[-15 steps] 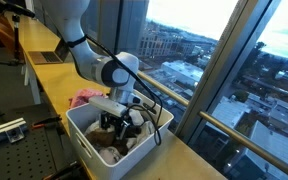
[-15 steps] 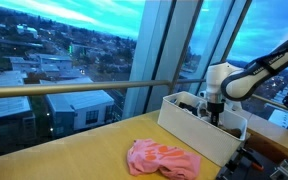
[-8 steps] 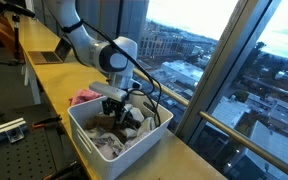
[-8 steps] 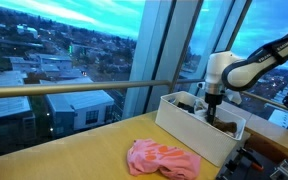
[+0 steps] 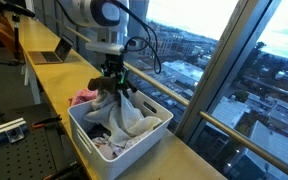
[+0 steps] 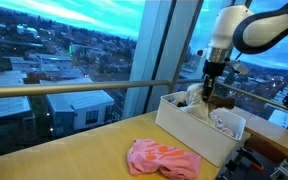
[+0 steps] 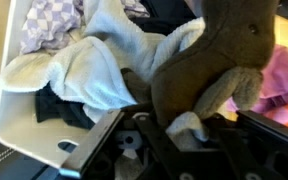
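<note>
My gripper (image 5: 112, 78) is clenched on a brown plush toy (image 7: 219, 55) and holds it up just above the white bin (image 5: 87, 147). A white cloth (image 5: 132, 112) hangs against the brown toy and drapes down into the bin among other laundry. The bin sits on the desk (image 6: 74, 150), with a pink cloth (image 6: 162, 158) lying just beside it.

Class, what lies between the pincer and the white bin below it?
There, a brown plush toy and a white cloth hang from the pincer down into the white bin, in an exterior view.
</note>
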